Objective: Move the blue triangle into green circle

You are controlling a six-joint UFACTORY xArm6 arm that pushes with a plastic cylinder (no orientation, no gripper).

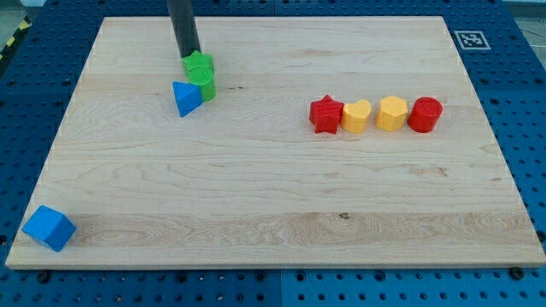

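The blue triangle (185, 98) lies on the wooden board (273, 196) at the upper left. It touches the green circle (204, 86), which sits just to its upper right. A second green block (198, 65) sits directly above the circle, touching it. My tip (190, 55) is at the upper left edge of that second green block, above the blue triangle and apart from it.
A row of blocks stands right of centre: a red star (325, 114), a yellow heart (357, 116), a yellow hexagon (392, 112) and a red cylinder (425, 114). A blue cube (49, 228) sits at the board's bottom left corner.
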